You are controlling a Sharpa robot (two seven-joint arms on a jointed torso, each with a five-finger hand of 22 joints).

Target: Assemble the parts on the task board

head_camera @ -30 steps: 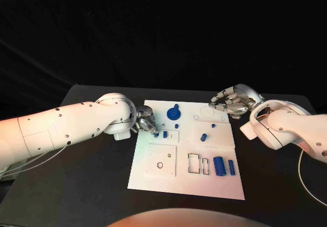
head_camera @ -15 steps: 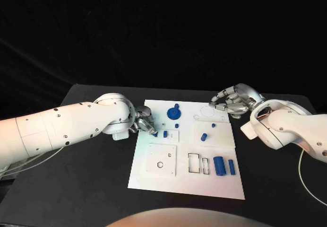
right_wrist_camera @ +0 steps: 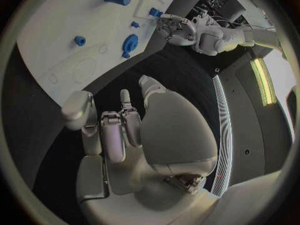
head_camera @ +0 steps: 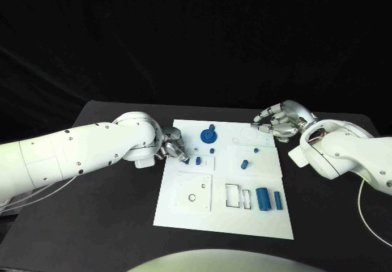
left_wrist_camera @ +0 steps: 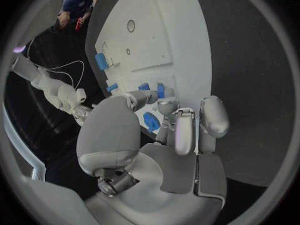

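Note:
The white task board lies mid-table. My left hand hovers at its left edge with fingers curled, fingertips beside two small blue pegs standing in the board; the left one is in its grasp. In the left wrist view the thumb reaches toward those pegs, with the blue gear beyond the fingers. My right hand hangs over the board's far right corner, fingers curled in, holding nothing. The blue gear sits near the far edge. A large blue cylinder and a slimmer one lie near the right edge.
Small blue pieces stand mid-board, with open rectangular slots and a round hole nearer me. Black table surrounds the board. The right wrist view shows the board and my left hand across it.

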